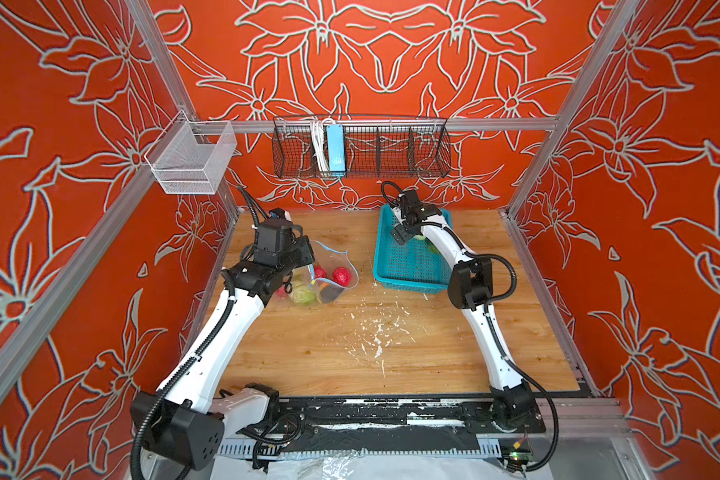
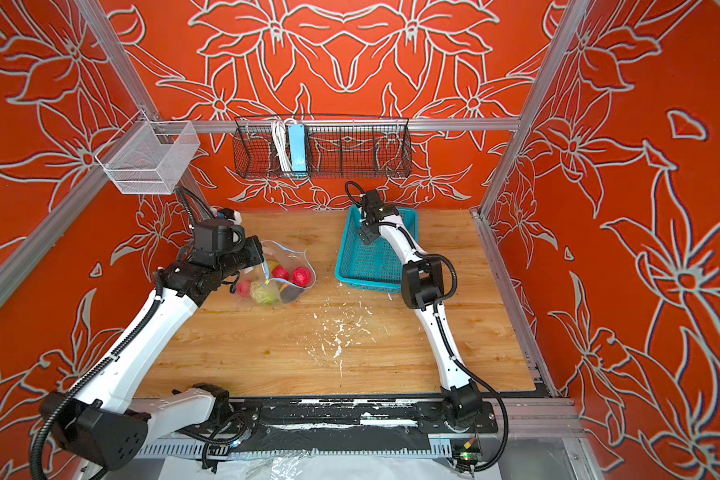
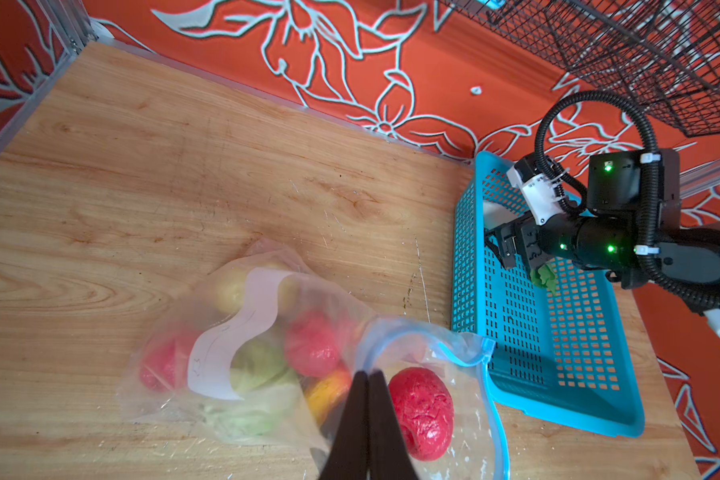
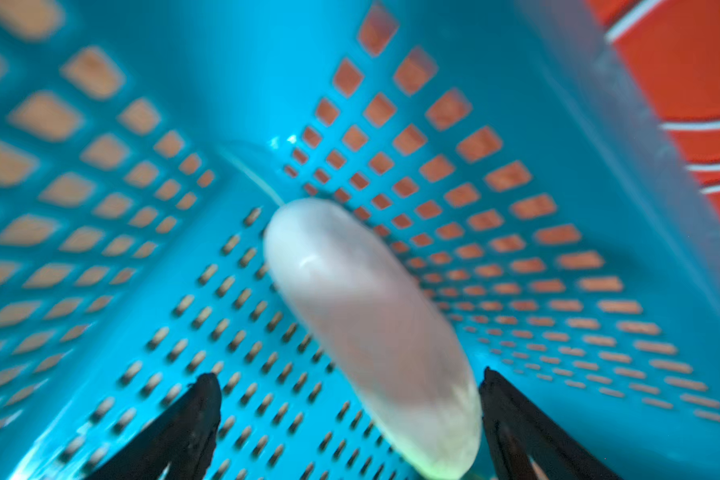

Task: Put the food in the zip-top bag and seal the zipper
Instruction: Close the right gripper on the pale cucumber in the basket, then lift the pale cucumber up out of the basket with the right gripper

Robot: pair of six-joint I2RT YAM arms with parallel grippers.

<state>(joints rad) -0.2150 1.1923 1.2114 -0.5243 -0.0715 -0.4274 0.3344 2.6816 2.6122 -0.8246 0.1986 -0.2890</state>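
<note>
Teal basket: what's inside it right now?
A white radish lies on the basket floor, green leafy end showing, with the open right end effector around it. The arm covers part of the floor in both top views; anything beneath is hidden.

Left arm reaches forward, its left gripper [image 3: 366, 376] with fingers pressed together, pinching the zip-top bag [image 3: 262, 299] at its rim. Right arm stretches far forward, wrist tipped down, right gripper [image 4: 350, 390] spread wide.
</note>
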